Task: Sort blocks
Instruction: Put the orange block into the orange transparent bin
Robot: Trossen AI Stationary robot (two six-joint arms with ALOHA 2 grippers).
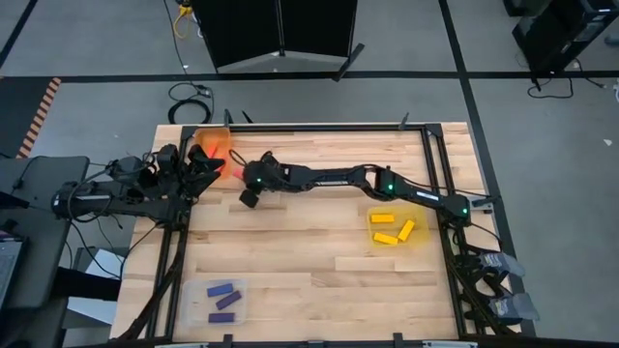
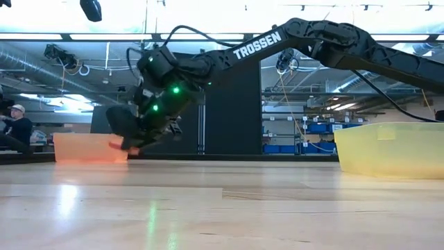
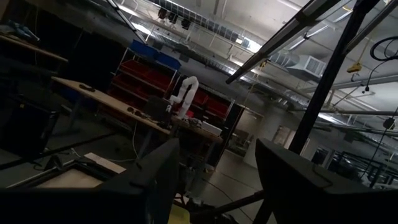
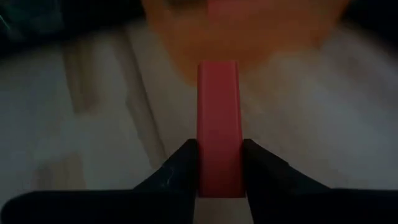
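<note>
Fingers (image 4: 180,168) of the right gripper (image 4: 219,167) are clamped on a red block (image 4: 219,134), one dark finger against each long side, with the block's far end sticking out toward the orange tray (image 4: 249,37). In the high view, the right gripper (image 1: 236,174) sits upper left of centre, just beside the orange tray (image 1: 211,145) at the tabletop's (image 1: 309,251) upper left corner. In the low view, the red block (image 2: 118,146) shows as a small red tip above the wood, next to the orange tray (image 2: 83,147) on the left.

Three yellow blocks (image 1: 392,227) lie in the yellow tray (image 1: 422,240) at centre right in the high view. Three purple blocks (image 1: 222,300) lie in the clear tray (image 1: 240,286) at lower left.

At the left edge of the high view, the left gripper (image 1: 208,166) is folded back beside the orange tray; its fingers (image 3: 143,183) stand apart and hold nothing.
</note>
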